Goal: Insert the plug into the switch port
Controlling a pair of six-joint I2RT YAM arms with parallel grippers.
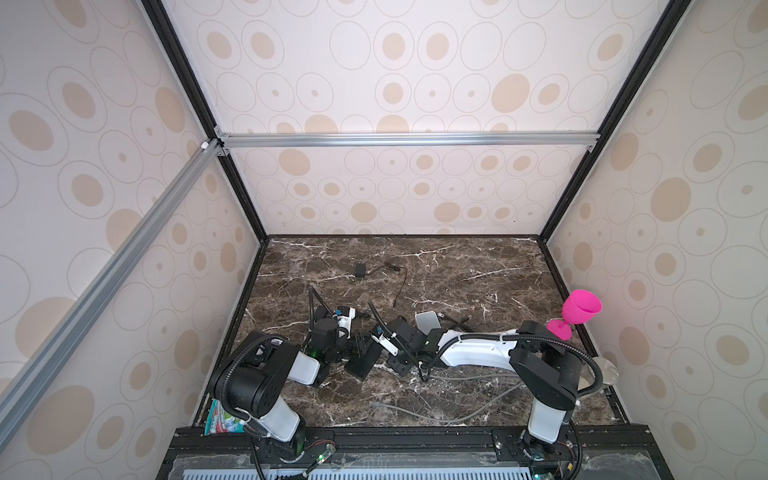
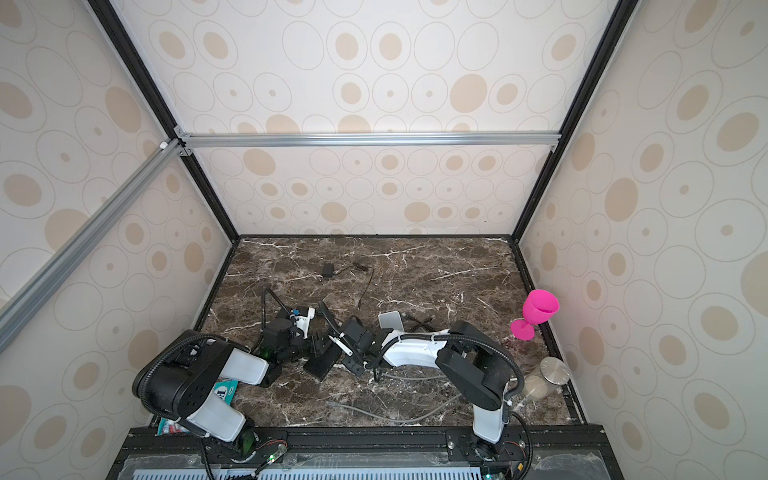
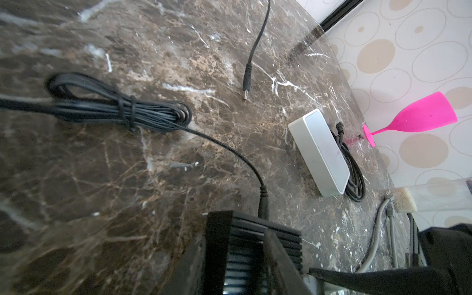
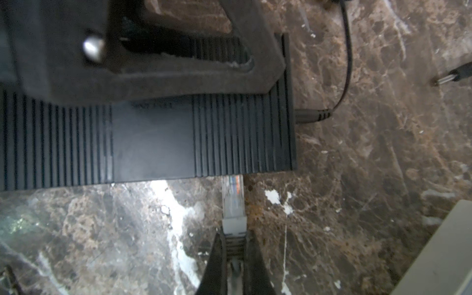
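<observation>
The switch (image 4: 153,138) is a black ribbed box lying on the marble, also visible in both top views (image 1: 365,359) (image 2: 322,361). My right gripper (image 4: 233,255) is shut on the grey boot of the clear plug (image 4: 233,196). The plug's tip reaches the switch's front edge, and the port itself is hidden under that edge. My left gripper (image 3: 250,255) straddles the switch (image 3: 255,245). One of its fingers (image 4: 178,63) lies over the ribbed top near the back edge. Whether its jaws press on the box does not show.
A black power lead (image 4: 314,115) is plugged into the switch's end. Nearby are a coiled black cable (image 3: 115,107), a loose barrel plug (image 3: 246,84) and a white box (image 1: 427,321). A pink goblet (image 1: 579,309) and a glass jar (image 1: 602,370) stand by the right wall. Grey cable (image 1: 457,411) trails across the front.
</observation>
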